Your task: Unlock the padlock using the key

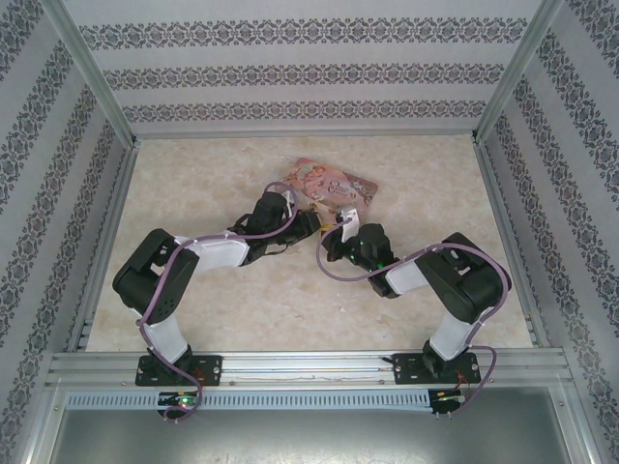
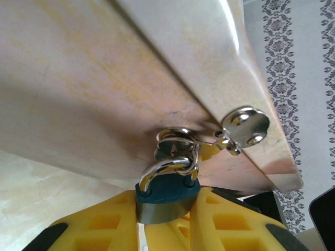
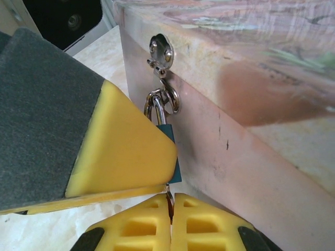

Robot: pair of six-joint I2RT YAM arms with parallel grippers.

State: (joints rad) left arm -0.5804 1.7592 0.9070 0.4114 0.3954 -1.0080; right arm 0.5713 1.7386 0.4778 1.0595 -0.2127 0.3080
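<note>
Patterned walls (image 1: 290, 72) box in the pale marbled surface (image 1: 222, 300), where the pink tin (image 1: 334, 184) lies just beyond both claws. The left claw (image 2: 166, 203) is closed partway on the padlock (image 2: 167, 191). It clamps the blue body, likely to steady it where it hangs from the tin's hasp ring (image 2: 175, 137) and to keep the keyhole presented to the other arm. The right claw (image 3: 171, 209) is pinched fully together on the key (image 3: 169, 200), a thin sliver just ahead of its fingertips. The key points at the padlock's underside, seemingly lined up for insertion.
</note>
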